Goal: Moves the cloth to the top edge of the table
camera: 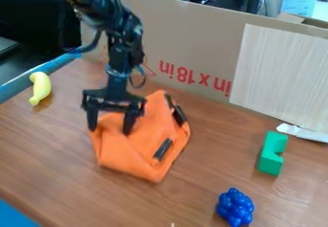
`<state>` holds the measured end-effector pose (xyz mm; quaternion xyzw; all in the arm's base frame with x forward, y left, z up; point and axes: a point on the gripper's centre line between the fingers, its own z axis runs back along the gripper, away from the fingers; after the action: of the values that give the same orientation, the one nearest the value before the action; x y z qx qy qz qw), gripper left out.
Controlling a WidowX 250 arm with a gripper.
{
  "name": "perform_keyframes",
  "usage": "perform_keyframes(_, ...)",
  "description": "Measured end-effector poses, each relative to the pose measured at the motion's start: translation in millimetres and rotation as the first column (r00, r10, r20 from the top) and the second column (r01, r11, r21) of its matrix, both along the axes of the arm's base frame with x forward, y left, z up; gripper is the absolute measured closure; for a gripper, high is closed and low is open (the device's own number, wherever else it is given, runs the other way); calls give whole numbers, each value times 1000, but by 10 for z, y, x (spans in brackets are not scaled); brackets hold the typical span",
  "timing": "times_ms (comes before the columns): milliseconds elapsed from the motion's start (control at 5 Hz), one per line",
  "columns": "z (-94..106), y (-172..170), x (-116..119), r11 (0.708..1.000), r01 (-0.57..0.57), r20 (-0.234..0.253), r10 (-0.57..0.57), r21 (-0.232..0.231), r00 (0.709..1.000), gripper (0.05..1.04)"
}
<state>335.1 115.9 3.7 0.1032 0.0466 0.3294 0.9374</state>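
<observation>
Behind cloth (137,152), upside-down red print (192,76) on cardboard (182,39).

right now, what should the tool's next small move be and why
Probably close the tool on the orange cloth: its fingers stand apart at the cloth's upper left part, with folded fabric showing between them, and the cloth lies short of the cardboard wall along the table's top edge.
</observation>
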Motion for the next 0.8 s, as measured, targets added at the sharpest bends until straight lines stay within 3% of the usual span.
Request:
perform_keyframes(400,37,-126,124,1000,-17,8,18,-12,1000,82)
perform_keyframes(800,-82,-543,-331,996,89,-31,-90,-14,995,83)
